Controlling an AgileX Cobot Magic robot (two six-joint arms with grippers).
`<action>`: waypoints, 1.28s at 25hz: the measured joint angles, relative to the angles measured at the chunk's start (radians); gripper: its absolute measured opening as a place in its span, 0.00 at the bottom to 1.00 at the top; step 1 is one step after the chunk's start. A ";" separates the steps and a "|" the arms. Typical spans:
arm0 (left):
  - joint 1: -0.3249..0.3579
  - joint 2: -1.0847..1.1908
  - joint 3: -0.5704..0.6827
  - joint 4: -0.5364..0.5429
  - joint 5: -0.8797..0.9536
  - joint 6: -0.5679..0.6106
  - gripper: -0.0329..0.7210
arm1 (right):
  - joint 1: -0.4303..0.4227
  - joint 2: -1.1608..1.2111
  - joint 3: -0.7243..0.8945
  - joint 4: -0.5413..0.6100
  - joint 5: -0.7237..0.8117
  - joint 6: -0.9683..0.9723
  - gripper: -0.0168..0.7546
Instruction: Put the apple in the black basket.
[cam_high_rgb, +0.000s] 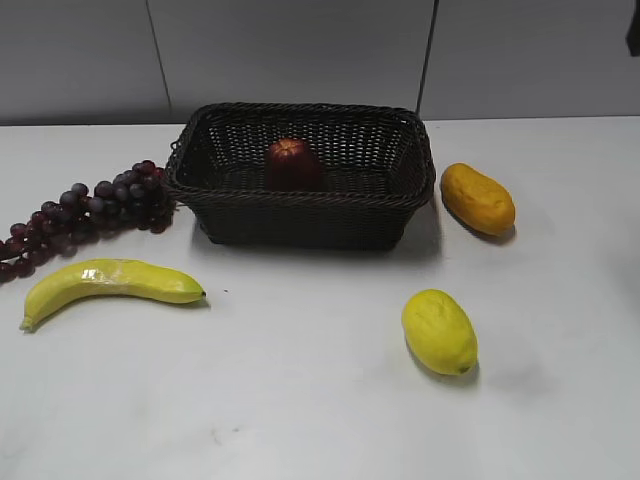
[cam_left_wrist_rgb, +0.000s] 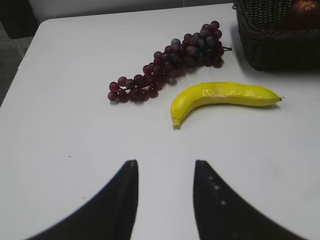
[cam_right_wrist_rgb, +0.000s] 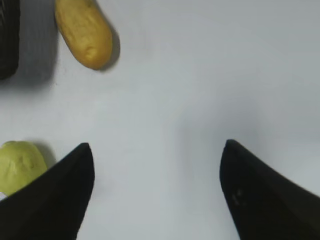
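Note:
The dark red apple (cam_high_rgb: 291, 163) lies inside the black basket (cam_high_rgb: 300, 209) at the back middle of the white table. In the left wrist view the apple (cam_left_wrist_rgb: 302, 13) shows at the top right, inside the basket (cam_left_wrist_rgb: 272, 42). My left gripper (cam_left_wrist_rgb: 165, 163) is open and empty over bare table, well short of the banana and grapes. My right gripper (cam_right_wrist_rgb: 157, 146) is wide open and empty over bare table, right of the basket's edge (cam_right_wrist_rgb: 9, 40). Neither gripper shows in the exterior view.
Dark purple grapes (cam_high_rgb: 90, 208) and a yellow banana (cam_high_rgb: 110, 284) lie left of the basket. An orange-yellow oval fruit (cam_high_rgb: 478, 198) lies right of it, a yellow lemon (cam_high_rgb: 439, 331) in front right. In the wrist views: grapes (cam_left_wrist_rgb: 167, 67), banana (cam_left_wrist_rgb: 220, 97), oval fruit (cam_right_wrist_rgb: 82, 31), lemon (cam_right_wrist_rgb: 20, 165).

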 joint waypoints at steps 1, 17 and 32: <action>0.000 0.000 0.000 0.000 0.000 0.000 0.40 | -0.004 -0.034 0.041 0.000 -0.007 -0.001 0.79; 0.000 0.000 0.000 0.000 0.000 0.000 0.39 | -0.008 -0.534 0.767 0.011 -0.218 -0.005 0.79; 0.000 0.000 0.000 0.000 0.000 0.000 0.37 | -0.008 -0.900 1.136 0.029 -0.209 -0.006 0.79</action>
